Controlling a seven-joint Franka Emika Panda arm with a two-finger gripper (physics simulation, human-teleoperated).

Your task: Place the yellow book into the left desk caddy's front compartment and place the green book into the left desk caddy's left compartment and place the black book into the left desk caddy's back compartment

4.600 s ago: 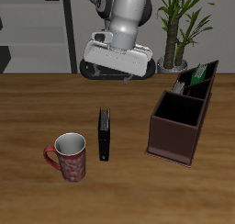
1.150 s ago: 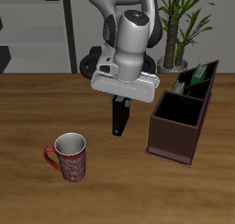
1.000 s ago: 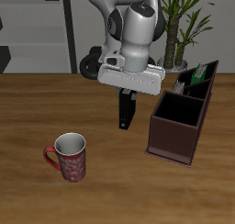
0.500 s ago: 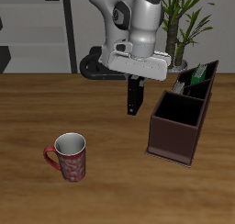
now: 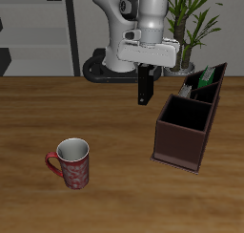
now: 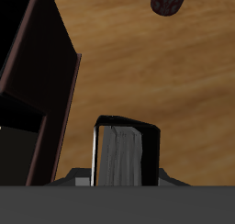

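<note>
One wooden table carries the whole scene. One left desk caddy, a dark maroon-brown open box with inner dividers, stands on it, and its front compartment looks empty in the exterior view. One leafy plant rises behind the caddy, at the table's back. One robot arm reaches down over the table beside the caddy, ending in one gripper. One red mug stands near the table's front edge, well apart from the caddy.

Two books can be counted. The black book hangs upright from the gripper, lifted clear of the table, with its lower end level with the caddy's rim and just beside the caddy, not yet over any compartment. The fingers are closed narrowly on the book's upper end. In the wrist view the black book juts straight out from between the fingers, with the caddy's dark wall close alongside it. The green book sits inside the caddy, in a compartment towards its far end. The yellow book cannot be made out in either view.
</note>
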